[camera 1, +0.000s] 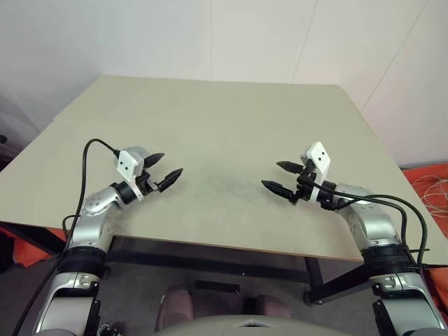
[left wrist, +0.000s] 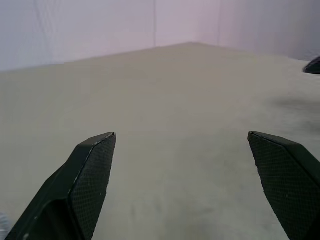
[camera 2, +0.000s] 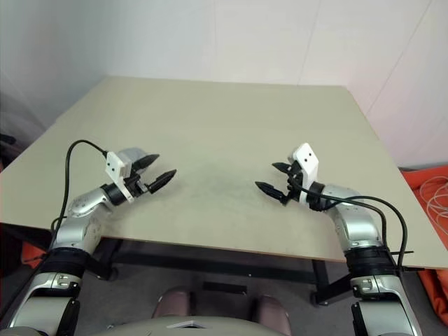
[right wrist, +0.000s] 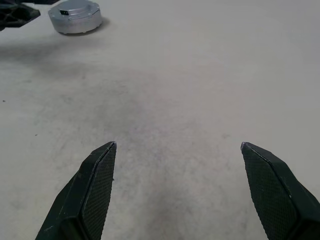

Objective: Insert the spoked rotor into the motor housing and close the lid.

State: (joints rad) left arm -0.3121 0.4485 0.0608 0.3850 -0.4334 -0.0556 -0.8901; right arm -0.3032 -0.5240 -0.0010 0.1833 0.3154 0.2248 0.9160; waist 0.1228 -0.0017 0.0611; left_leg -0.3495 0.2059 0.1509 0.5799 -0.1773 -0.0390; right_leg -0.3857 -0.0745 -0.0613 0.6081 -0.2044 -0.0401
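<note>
The motor housing [right wrist: 75, 17] is a round silver drum on the table, closed on top by a flat silver disc that looks like the lid. From the head it peeks out behind my left gripper's white camera mount, as a grey motor housing [camera 1: 142, 152]. The spoked rotor is out of view. My left gripper [camera 1: 171, 163] hovers just beside the housing, open and empty, its fingers [right wrist: 15, 12] apart from the drum. Over the table's right half, my right gripper [camera 1: 271, 174] is open and empty too, pointing toward the left one.
The beige table [camera 1: 224, 119] has a dark scuffed patch [camera 1: 224, 185] between the grippers. Its front edge [camera 1: 210, 245] runs close under both wrists. White walls stand behind. Orange cloth with cables [camera 1: 430, 185] lies on the floor at the right.
</note>
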